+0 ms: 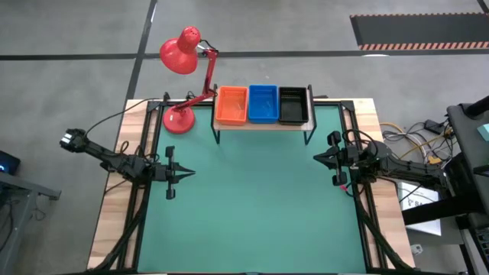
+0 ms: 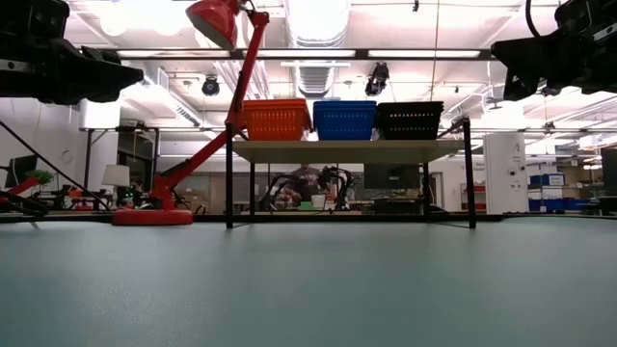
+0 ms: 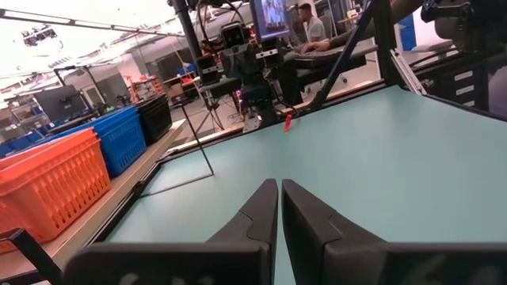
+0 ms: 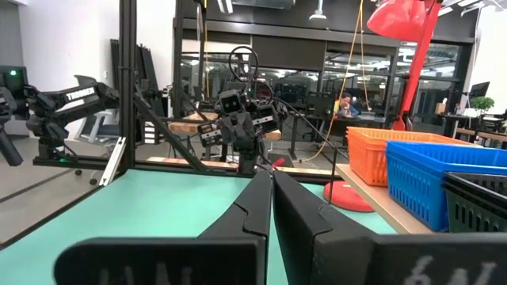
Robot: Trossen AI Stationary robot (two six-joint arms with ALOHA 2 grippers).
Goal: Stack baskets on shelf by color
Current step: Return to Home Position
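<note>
On the light-wood shelf [image 1: 263, 124] at the table's far side stand an orange-red basket stack [image 1: 231, 105], a blue one [image 1: 263, 104] and a black one [image 1: 293, 105], side by side, bottoms on the board; in the low view they show as orange [image 2: 277, 120], blue [image 2: 344, 120] and black [image 2: 410, 120]. My left gripper [image 1: 191, 173] hovers shut near the table's left edge, holding nothing; its fingers [image 3: 279, 207] point across the green top. My right gripper [image 1: 315, 158] hovers shut near the right edge, fingers [image 4: 268, 198] empty.
A red desk lamp [image 1: 183, 57] stands with its base [image 1: 179, 120] on the table's far-left corner, just left of the shelf. The green table top [image 1: 260, 206] stretches between both arms. Cables and equipment lie beyond the right edge [image 1: 416, 156]. People sit in the room behind.
</note>
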